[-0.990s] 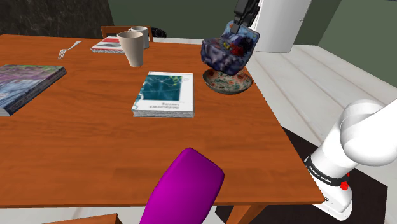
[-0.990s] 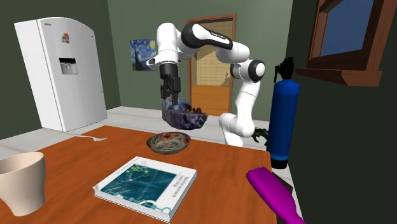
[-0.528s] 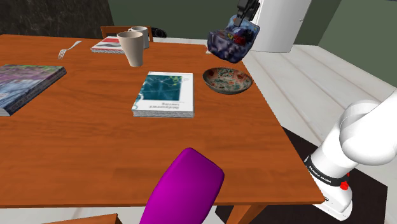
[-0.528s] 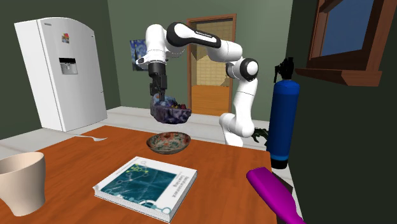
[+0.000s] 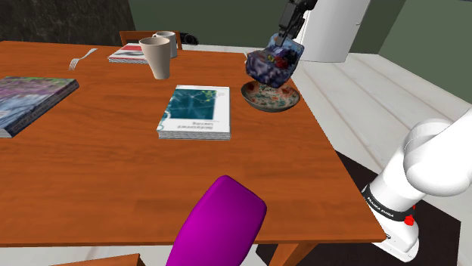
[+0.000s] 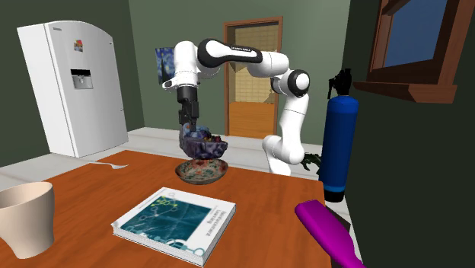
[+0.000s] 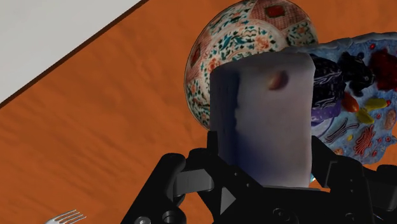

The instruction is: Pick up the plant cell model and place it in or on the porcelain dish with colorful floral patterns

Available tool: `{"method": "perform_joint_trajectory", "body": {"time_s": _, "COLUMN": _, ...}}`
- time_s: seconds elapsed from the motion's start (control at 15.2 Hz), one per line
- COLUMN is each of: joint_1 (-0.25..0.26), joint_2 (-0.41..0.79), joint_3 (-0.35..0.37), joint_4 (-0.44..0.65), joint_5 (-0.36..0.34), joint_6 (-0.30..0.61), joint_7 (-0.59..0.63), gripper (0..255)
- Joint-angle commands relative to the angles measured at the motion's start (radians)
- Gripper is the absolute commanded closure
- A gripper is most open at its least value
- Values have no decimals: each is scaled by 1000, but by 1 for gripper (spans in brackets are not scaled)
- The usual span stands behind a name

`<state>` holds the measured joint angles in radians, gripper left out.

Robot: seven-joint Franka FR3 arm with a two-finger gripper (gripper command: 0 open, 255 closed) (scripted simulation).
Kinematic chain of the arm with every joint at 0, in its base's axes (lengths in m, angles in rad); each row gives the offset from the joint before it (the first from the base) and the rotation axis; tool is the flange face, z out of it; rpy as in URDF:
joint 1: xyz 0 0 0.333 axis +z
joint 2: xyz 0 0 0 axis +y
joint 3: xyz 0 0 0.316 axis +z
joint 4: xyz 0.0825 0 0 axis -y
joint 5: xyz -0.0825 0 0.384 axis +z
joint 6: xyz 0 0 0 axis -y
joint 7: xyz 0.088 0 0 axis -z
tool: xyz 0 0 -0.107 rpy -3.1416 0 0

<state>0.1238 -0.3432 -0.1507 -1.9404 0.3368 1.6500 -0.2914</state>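
The gripper [image 6: 189,126] is clamped on the grey wall of the plant cell model [image 7: 261,114], which hides its fingertips in the wrist view. The model's coloured inside is cut off at the frame edge. The floral dish [image 7: 238,44] lies just beneath the gripper, half covered by the model; whether they touch is unclear. Half a second ago the model hung higher, clear of the dish.

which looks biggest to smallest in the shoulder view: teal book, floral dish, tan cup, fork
1. teal book
2. floral dish and tan cup, about alike; the cell model hides part of the dish
3. fork
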Motion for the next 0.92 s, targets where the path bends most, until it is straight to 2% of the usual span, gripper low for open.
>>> {"method": "perform_joint_trajectory", "body": {"time_s": 0.0, "joint_1": 0, "joint_2": -8, "joint_3": 2, "joint_4": -33, "joint_5": 1, "joint_6": 27, "joint_7": -7, "gripper": 255}}
{"method": "perform_joint_trajectory", "body": {"time_s": 0.46, "joint_1": -2, "joint_2": -20, "joint_3": 5, "joint_4": -135, "joint_5": 5, "joint_6": 113, "joint_7": -36, "gripper": 255}}
{"method": "perform_joint_trajectory", "body": {"time_s": 0.86, "joint_1": -2, "joint_2": -20, "joint_3": 5, "joint_4": -135, "joint_5": 5, "joint_6": 113, "joint_7": -36, "gripper": 255}}
